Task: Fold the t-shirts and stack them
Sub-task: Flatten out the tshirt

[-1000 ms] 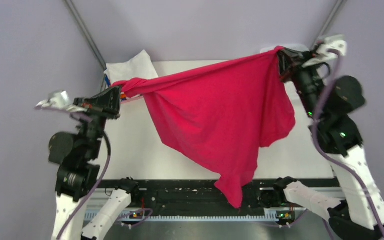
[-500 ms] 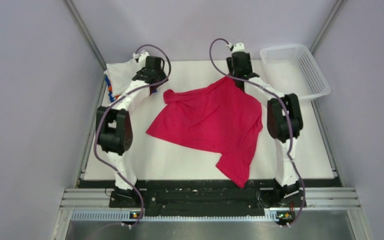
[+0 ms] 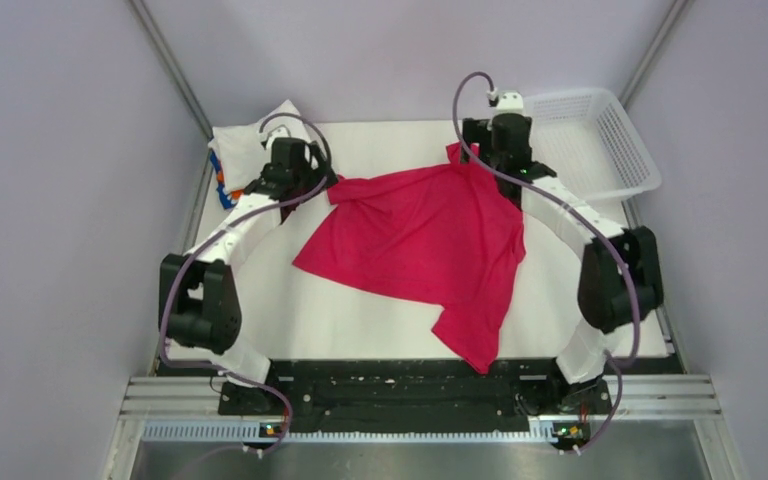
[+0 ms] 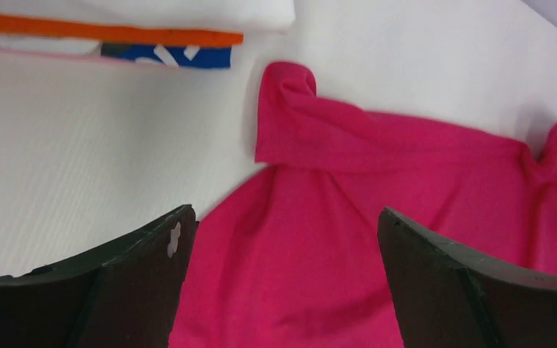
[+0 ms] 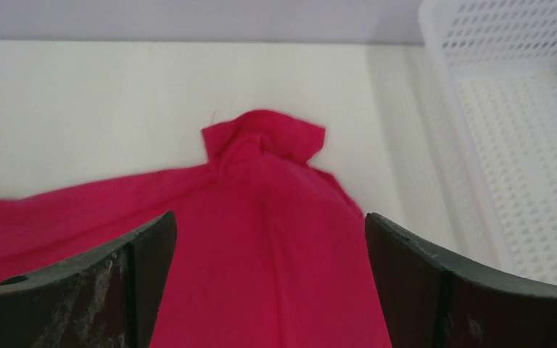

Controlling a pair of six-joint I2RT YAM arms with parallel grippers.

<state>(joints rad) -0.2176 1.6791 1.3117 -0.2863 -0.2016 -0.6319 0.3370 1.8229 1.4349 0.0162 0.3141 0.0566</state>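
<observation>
A crimson-pink t-shirt [image 3: 420, 240] lies loosely spread and wrinkled across the middle of the white table [image 3: 360, 310], one end trailing toward the near edge. My left gripper [image 3: 322, 183] hovers over its back-left corner, fingers wide apart, with a rolled sleeve [image 4: 290, 109] lying ahead of them. In the left wrist view this gripper [image 4: 286, 232] has cloth and bare table below it. My right gripper [image 3: 480, 160] is open over the back-right corner, where a bunched tip [image 5: 265, 141] sticks up. The right gripper [image 5: 270, 235] grips nothing. Folded t-shirts [image 3: 245, 150] are stacked at back left.
The stack shows white, orange and blue-patterned layers [image 4: 116, 32] in the left wrist view, close to the left of the sleeve. A white mesh basket [image 3: 590, 140] stands at the back right, next to my right gripper, its wall [image 5: 435, 94] near the bunched tip.
A second ago both grippers held the shirt stretched in the air. They have lowered it to the table, opened and let go. The shirt now rests flat.
</observation>
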